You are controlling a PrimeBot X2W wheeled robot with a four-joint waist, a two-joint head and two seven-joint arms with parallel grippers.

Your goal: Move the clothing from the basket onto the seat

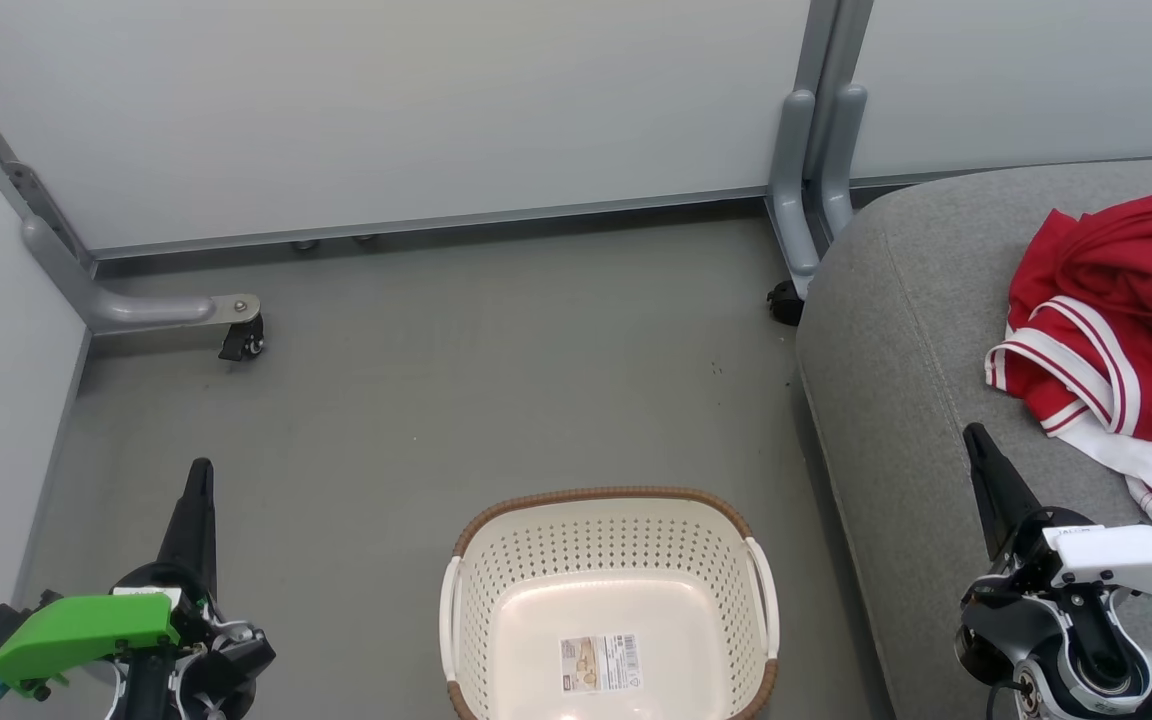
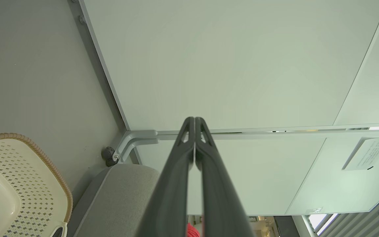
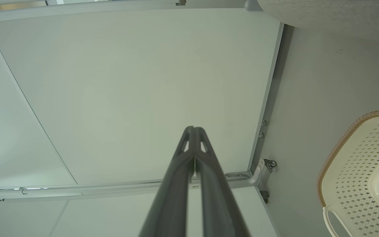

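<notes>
Basket (image 1: pixel 608 545), lower centre: cream-white, perforated dot pattern, brown woven-look rim, white handles, printed label on base.
Clothing (image 1: pixel 1126 290), right edge: bright red, white trim, red-and-white striped bands.
Seat (image 1: pixel 896 420): mid-grey fabric.
Floor (image 1: pixel 436 380): dull grey.
Left gripper (image 1: pixel 200 470): black fingers, green housing.
Right gripper (image 1: pixel 972 432): black fingers, white housing.

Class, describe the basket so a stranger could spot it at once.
Start at the big grey seat on the right; the basket stands on the floor just left of it. It alone is cream, perforated plastic with a brown woven-look rim, a sticker on its base.
</notes>
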